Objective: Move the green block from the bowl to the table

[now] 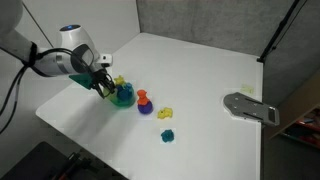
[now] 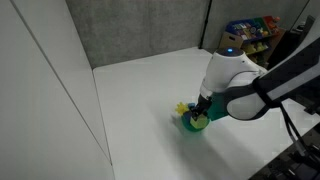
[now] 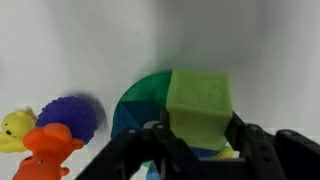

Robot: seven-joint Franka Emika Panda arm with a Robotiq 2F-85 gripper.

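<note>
White rounded arm (image 2: 262, 85); blue-lit ring (image 2: 231, 48); black cable (image 1: 12, 100); black tool (image 3: 202, 135).

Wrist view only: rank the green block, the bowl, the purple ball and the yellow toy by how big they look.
1. green block and bowl: cannot rank these two; the block is nearest the camera and covers part of the bowl.
2. purple ball.
3. yellow toy, at the frame edge.
</note>
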